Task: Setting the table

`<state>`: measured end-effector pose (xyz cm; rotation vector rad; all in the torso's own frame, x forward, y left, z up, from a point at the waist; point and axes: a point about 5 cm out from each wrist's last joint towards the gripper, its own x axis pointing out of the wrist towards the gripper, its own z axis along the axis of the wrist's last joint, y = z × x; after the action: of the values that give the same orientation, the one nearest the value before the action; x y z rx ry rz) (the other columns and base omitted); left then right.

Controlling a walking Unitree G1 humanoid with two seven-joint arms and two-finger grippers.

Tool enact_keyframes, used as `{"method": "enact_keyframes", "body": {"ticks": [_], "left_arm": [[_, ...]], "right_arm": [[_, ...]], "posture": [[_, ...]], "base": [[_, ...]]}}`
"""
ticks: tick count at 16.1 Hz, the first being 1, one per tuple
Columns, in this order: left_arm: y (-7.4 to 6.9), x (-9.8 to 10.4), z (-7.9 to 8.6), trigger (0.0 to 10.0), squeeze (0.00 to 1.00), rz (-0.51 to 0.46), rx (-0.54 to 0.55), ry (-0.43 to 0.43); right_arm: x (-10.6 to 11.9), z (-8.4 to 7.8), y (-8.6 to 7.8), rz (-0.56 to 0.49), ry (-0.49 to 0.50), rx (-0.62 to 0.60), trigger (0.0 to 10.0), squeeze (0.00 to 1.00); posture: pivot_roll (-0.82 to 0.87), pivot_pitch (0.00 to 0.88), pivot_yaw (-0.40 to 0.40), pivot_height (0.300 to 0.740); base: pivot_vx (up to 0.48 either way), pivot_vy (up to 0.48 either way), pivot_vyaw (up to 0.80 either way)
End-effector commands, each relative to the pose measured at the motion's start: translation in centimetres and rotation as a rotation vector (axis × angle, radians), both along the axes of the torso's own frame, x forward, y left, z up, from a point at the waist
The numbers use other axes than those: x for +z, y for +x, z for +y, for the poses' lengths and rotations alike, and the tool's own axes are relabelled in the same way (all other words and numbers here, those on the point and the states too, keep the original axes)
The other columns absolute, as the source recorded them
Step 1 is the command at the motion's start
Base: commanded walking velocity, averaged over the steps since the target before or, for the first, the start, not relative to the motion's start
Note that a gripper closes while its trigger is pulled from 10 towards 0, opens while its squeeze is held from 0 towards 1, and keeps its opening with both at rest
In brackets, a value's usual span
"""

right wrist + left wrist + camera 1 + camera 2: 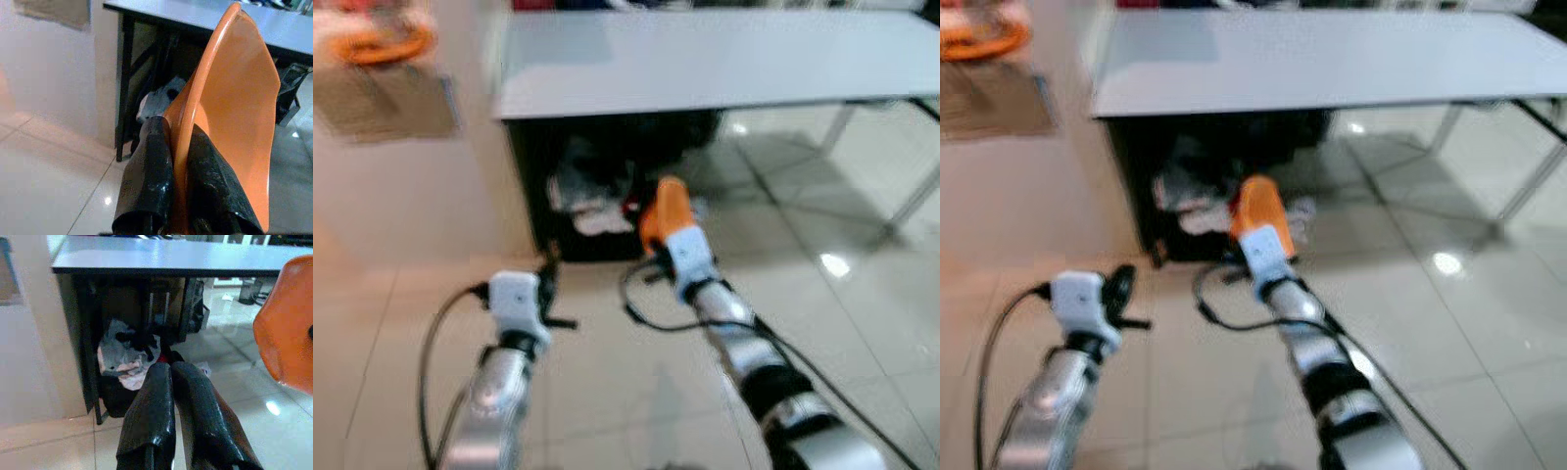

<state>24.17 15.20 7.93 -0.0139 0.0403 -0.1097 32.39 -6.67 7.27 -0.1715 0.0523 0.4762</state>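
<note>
Two grippers are being carried out in front of the robot, short of a grey table [705, 59] standing ahead on pale floor tiles [862, 323].

An orange plate [234, 112] is being held on edge by the right gripper [181, 161]; its two black fingers are being pressed on either face of the rim, one each side. The plate is being kept upright and clear of the floor, probably so it can be borne to the tabletop without slipping. From the head, the orange plate is being seen against the dark space under the table, not yet over the top.

The left gripper [168, 396] is being held with its fingers together and nothing between them, low and to the left of the plate, well apart from it. It is judged to be kept free for balance or a later item.

Beneath the table, a heap of cloths or bags [124, 357] is being stored; what they are cannot be told. The tabletop nearest the robot is being left bare, a likely spot for the plate.

Both head views are being blurred, suggesting walking.
</note>
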Motion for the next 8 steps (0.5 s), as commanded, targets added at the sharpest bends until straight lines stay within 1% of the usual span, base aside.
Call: {"method": "enact_keyframes", "body": {"ticks": [1,2,3,4,6,7,8], "left_arm": [[0.1,0.4,-0.3,10.0,0.00,-0.010,-0.006,-0.014],[0.2,0.9,-0.3,10.0,0.00,-0.029,-0.007,-0.019],[0.2,1.1,-0.3,10.0,0.00,-0.035,-0.008,-0.021],[0.3,1.4,-0.3,10.0,0.00,-0.048,-0.009,-0.020],[0.6,2.8,-0.2,10.0,0.00,-0.099,-0.021,-0.022],[0.8,3.8,-0.3,10.0,0.00,-0.134,-0.039,-0.022],[0.9,4.5,-0.3,10.0,0.00,-0.156,-0.049,-0.020]], "right_arm": [[0.9,-0.8,0.6,-0.041,-0.005,-0.027,10.0,0.00],[1.1,-0.6,0.4,-0.035,0.028,0.002,10.0,0.00],[1.2,-0.6,0.5,-0.039,0.030,-0.004,10.0,0.00],[1.8,-0.9,0.8,-0.067,0.042,-0.030,10.0,0.00],[4.3,-1.1,1.7,-0.155,0.090,-0.054,10.0,0.00],[6.0,-1.1,2.1,-0.208,0.125,-0.055,10.0,0.00],[7.1,-1.0,2.4,-0.241,0.148,-0.056,10.0,0.00]], "posture": [[-0.07,0.092,-0.027,0.740],[-0.07,0.092,-0.028,0.740],[-0.07,0.092,-0.028,0.740],[-0.07,0.091,-0.028,0.740],[-0.07,0.092,-0.028,0.740],[-0.07,0.091,-0.029,0.740],[-0.07,0.092,-0.028,0.740]], "base": [[0.480,0.000,0.00],[0.480,0.000,-0.80],[0.480,0.000,-0.80],[0.480,0.000,-0.80],[0.480,0.000,0.00],[0.480,0.000,0.00],[0.480,0.000,0.00]]}}
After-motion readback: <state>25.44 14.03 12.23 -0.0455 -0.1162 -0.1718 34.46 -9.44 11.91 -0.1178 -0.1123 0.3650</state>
